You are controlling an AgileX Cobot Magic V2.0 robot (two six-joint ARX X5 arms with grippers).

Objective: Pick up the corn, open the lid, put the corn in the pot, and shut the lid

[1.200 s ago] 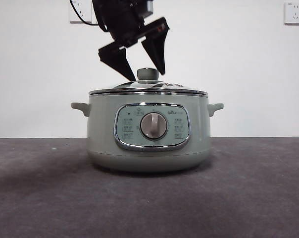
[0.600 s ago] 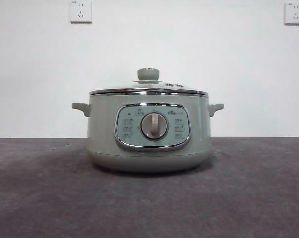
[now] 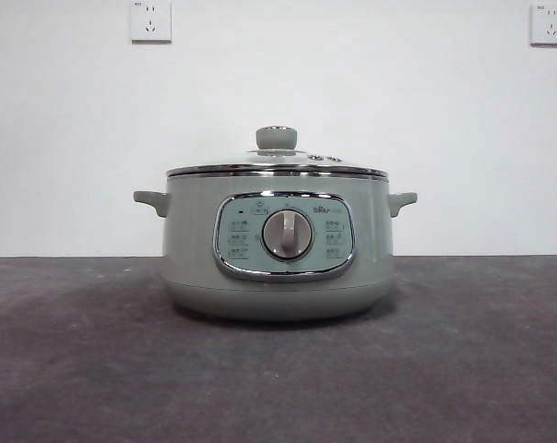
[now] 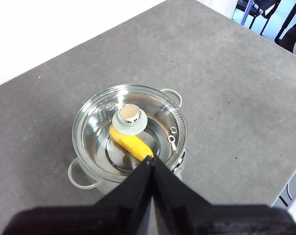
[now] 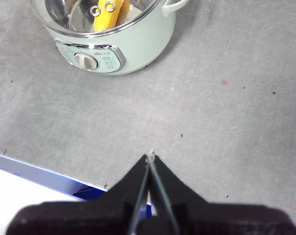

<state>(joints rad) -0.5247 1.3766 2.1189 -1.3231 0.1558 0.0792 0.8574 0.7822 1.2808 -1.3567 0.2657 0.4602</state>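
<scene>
The pale green pot (image 3: 278, 245) stands on the grey table with the glass lid (image 3: 277, 164) closed on it. The corn (image 4: 132, 143) lies inside the pot under the lid and shows through the glass; it also shows in the right wrist view (image 5: 107, 15). My left gripper (image 4: 152, 159) is shut and empty, held high above the pot (image 4: 79, 178). My right gripper (image 5: 150, 157) is shut and empty, over the table near its front edge, away from the pot (image 5: 113, 46). Neither gripper shows in the front view.
Two wall sockets (image 3: 150, 20) hang on the white wall behind the pot. The table edge (image 5: 40, 169) runs close to my right gripper. Chair legs (image 4: 265, 12) stand beyond the table's far corner.
A second ago a gripper hung open just over the lid's knob. It has since risen out of the front view. The pot and lid have not moved.
</scene>
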